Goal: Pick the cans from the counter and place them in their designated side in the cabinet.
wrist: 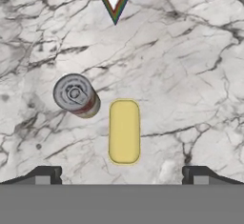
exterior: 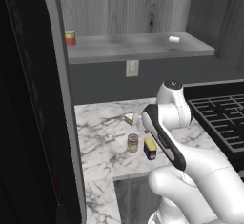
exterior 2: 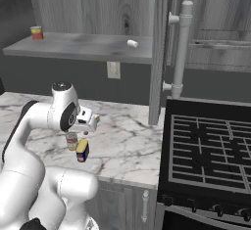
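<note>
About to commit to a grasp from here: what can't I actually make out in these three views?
- Pincer: hand view, only the two tips show wide apart; the bottom edge cuts off the rest.
- Boxy can: hand view shows its yellow top alone; the sides are hidden beneath it.
- Round can: left base view, label print too small to read.
- Small white object on the cabinet shelf: too small to identify.

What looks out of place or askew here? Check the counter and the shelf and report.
Nothing is spilled or damaged. The round can and the boxy can stand upright, side by side but apart, on the counter. One oddity: a small white cylinder lies on its side on the cabinet shelf, far from the upright red-and-yellow can.
</note>
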{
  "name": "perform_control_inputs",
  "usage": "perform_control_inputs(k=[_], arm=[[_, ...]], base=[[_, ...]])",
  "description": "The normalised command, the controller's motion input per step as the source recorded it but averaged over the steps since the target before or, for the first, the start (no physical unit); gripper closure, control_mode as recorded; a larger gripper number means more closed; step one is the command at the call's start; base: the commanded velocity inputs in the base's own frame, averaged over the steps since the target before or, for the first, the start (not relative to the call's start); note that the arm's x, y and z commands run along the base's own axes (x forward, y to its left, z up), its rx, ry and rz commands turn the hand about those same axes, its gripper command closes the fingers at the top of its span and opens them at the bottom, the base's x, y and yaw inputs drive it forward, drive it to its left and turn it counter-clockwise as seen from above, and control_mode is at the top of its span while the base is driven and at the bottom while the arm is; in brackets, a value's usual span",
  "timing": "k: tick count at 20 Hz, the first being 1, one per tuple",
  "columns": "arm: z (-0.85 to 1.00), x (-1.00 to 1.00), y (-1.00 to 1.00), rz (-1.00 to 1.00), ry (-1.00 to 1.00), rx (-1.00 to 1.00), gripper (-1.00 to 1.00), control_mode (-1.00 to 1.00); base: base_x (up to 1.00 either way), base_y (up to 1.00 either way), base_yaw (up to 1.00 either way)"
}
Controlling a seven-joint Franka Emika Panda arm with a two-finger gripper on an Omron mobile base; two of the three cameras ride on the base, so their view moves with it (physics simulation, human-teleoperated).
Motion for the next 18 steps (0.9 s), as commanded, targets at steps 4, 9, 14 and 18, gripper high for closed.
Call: perform_control_inputs(k=[4,9,14,18], arm=[[-0.10,0.00,0.00,0.00,0.00,0.00,-1.00,-1.00],[-0.11,0.00,0.00,0.00,0.00,0.00,-1.00,-1.00],[-0.12,0.00,0.00,0.00,0.00,0.00,-1.00,-1.00],[-0.13,0.00,0.00,0.00,0.00,0.00,-1.00,-1.00]], base=[[0.00,0.00,0.00],[0.00,0.00,0.00],[0.00,0.00,0.00],[0.00,0.00,0.00]])
